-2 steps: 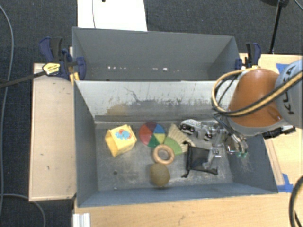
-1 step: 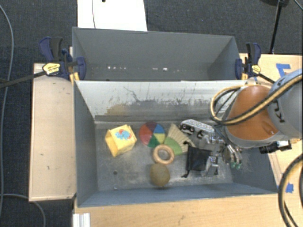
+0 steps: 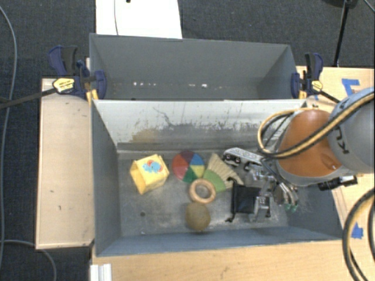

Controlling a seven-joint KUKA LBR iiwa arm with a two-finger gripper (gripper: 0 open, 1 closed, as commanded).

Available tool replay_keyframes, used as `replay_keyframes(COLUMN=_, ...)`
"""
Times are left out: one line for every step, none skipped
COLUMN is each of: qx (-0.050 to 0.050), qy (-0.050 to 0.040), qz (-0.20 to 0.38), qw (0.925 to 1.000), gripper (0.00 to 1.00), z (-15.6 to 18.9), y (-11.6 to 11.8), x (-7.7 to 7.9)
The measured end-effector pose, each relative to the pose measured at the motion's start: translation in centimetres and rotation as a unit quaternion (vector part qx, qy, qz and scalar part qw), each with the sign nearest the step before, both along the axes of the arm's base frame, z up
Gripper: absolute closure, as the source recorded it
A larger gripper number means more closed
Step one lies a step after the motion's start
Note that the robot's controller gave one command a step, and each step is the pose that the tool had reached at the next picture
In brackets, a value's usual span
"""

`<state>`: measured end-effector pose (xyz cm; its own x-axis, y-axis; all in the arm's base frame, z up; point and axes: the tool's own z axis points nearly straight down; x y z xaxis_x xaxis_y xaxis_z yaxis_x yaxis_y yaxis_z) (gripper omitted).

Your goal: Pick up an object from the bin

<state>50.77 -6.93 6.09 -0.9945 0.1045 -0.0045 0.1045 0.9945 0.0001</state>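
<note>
Several small things lay on the floor of the grey metal bin [image 3: 105,174], seen from above. At the left stood a yellow block [image 3: 149,174] with a blue and red picture on its top. To the right of it lay a round ball [image 3: 188,165] with sectors of red, blue, yellow and green. A wooden ring [image 3: 203,191] lay just near of this ball, touching it or almost touching. A green piece [image 3: 217,181] was just right of the ring, and a pale straw-coloured piece [image 3: 219,165] lay at its far side. A dull brown ball [image 3: 198,216] rested nearer, close to the near wall and touching the ring or almost touching.

From the right came the arm with its orange cover [image 3: 304,145]. The hand [image 3: 258,202] was low over the right part of the floor, to the right of the green piece. A black squarish piece [image 3: 242,200] was directly at the hand's left side. I cannot tell if it was a thing of the bin or belonged to the robot. Whether the hand was released or clenched, I cannot tell either.
</note>
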Motion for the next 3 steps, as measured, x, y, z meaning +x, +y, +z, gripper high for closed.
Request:
replay_keyframes(qx=0.001, qy=-0.0028, qz=-0.026, qw=0.9997, gripper=0.00, z=1.2, y=-0.2, x=0.3)
replay_keyframes(qx=0.000, qy=0.0005, qz=-0.001, qw=1.0000, gripper=1.00, z=0.1, y=0.0, x=0.1)
replay_keyframes(qx=0.000, qy=0.0005, qz=-0.001, qw=1.0000, gripper=1.00, z=0.1, y=0.0, x=0.1)
